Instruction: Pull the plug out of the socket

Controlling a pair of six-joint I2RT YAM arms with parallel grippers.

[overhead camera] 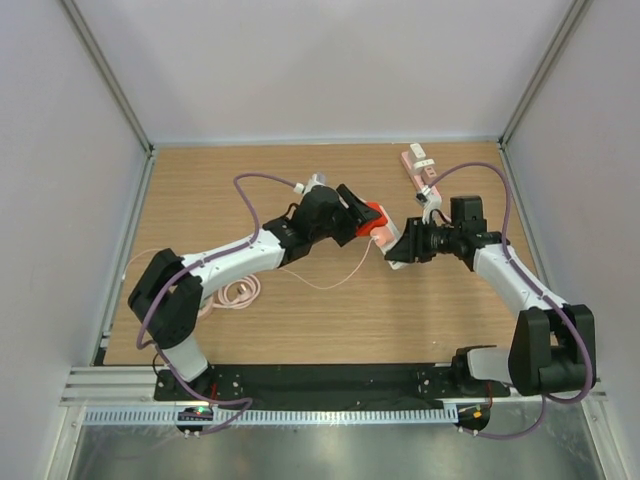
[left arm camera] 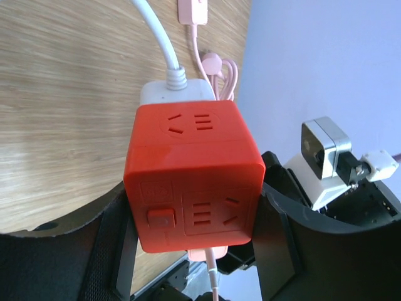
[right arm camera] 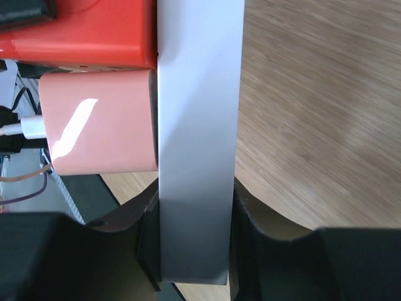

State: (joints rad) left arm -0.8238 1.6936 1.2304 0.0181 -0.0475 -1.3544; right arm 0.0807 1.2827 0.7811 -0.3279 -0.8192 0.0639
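Two-arm grasp at the middle of the wooden table (overhead camera: 300, 320). The left gripper (overhead camera: 358, 213) is clenched on the red cube socket (left arm camera: 191, 179), with its black fingers (left arm camera: 113, 251) pressed against two opposite side faces. The cube is held above the tabletop, and two of its faces show unoccupied outlets. A pink adapter plug (right arm camera: 100, 122) is seated in a white block next to the cube, and a white connector (right arm camera: 22, 128) enters the adapter's outer end. The white block (right arm camera: 197, 125) lies flush along both the cube and the adapter. The right gripper (overhead camera: 398, 245) grasps this block, with its fingers (right arm camera: 263, 244) closed on the block's flat sides. A white cable (left arm camera: 160, 37) leaves the end of the white block. A pink power strip (overhead camera: 412, 165) lies at the far right of the table. A coiled pink cable (overhead camera: 238, 292) rests beside the left arm.
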